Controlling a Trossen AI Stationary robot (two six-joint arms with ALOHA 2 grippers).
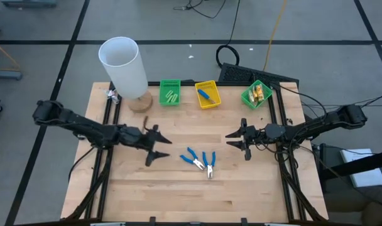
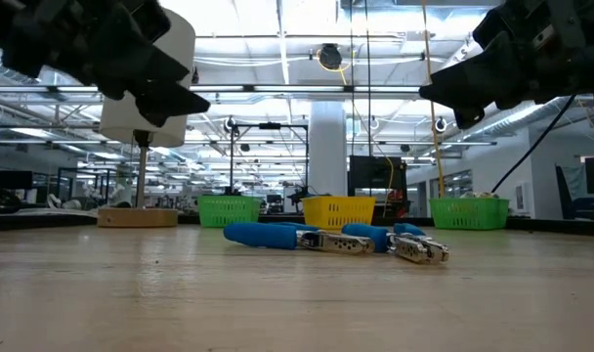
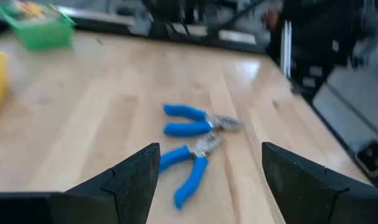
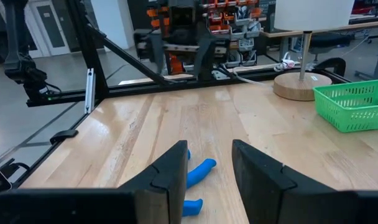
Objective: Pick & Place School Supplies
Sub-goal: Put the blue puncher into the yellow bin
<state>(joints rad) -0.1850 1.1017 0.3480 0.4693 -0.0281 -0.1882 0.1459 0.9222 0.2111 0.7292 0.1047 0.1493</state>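
Two blue-handled pliers (image 1: 201, 161) lie mid-table. Left gripper (image 1: 154, 145) hovers left, fingers wide apart, empty; right gripper (image 1: 239, 140) right, fingers apart, empty.

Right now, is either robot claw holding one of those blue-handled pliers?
No. Both blue-handled pliers lie on the table, between the two empty claws.

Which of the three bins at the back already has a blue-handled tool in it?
The yellow bin, the middle one of the row. The green bin beside the lamp base holds light-green pieces, and the tilted green bin holds yellow-orange items.
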